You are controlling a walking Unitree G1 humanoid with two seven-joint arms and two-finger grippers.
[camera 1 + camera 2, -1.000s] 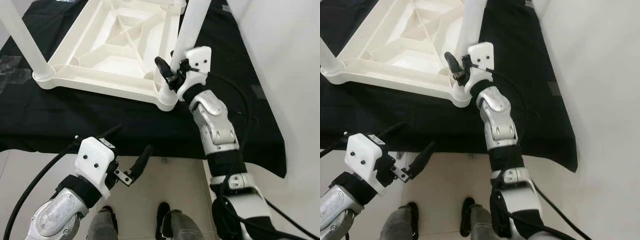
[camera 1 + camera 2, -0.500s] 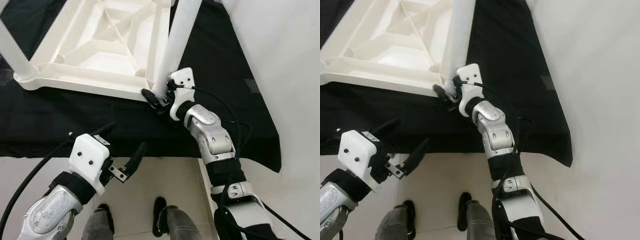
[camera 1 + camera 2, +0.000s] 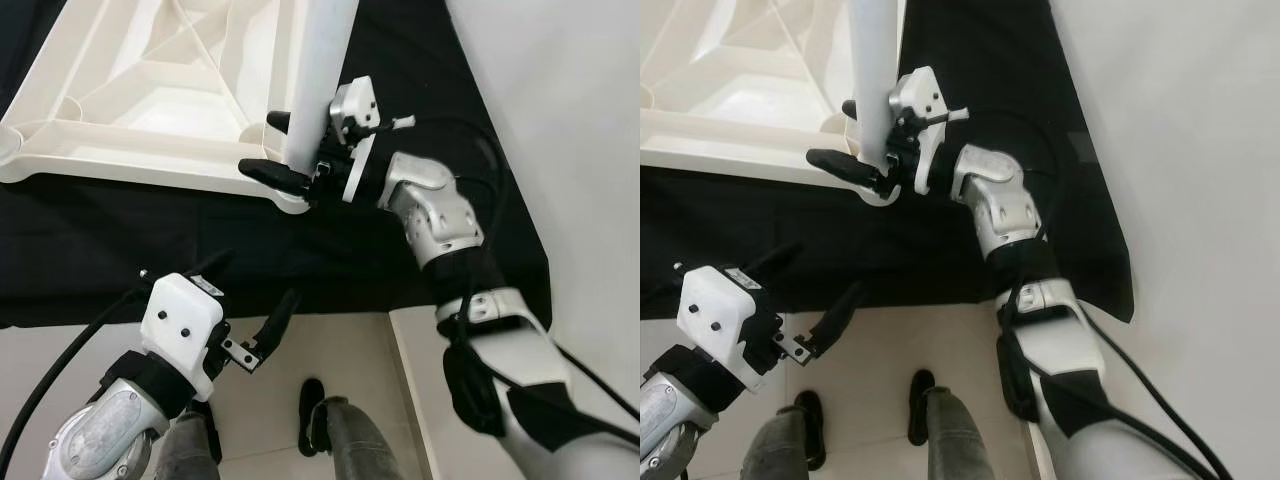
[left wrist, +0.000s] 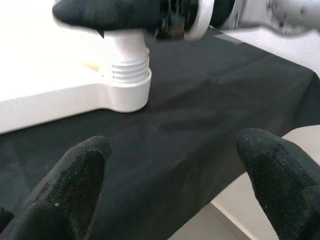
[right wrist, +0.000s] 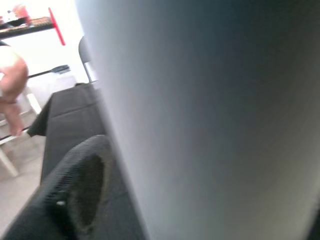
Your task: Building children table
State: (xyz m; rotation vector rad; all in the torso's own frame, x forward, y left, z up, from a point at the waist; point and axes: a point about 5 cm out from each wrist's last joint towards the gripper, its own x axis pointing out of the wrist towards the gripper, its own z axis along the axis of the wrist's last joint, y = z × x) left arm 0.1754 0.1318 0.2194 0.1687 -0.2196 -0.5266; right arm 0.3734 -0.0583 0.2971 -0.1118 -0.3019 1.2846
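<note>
Right claw (image 3: 283,150) held the round white plastic table leg (image 3: 318,75).
The leg stood in the corner socket of the upside-down white plastic tabletop (image 3: 150,100) on the black-clothed surface (image 3: 120,250). Left claw (image 3: 250,310) hung open at 7 o'clock.

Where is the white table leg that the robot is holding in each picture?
Left eye view: table leg stands top centre, the right tool around its base.
Right eye view: top, left of centre.
Left wrist view: its threaded base sits in the corner socket.
Right wrist view: close-up white surface.
Shared landmark: black cloth.
</note>
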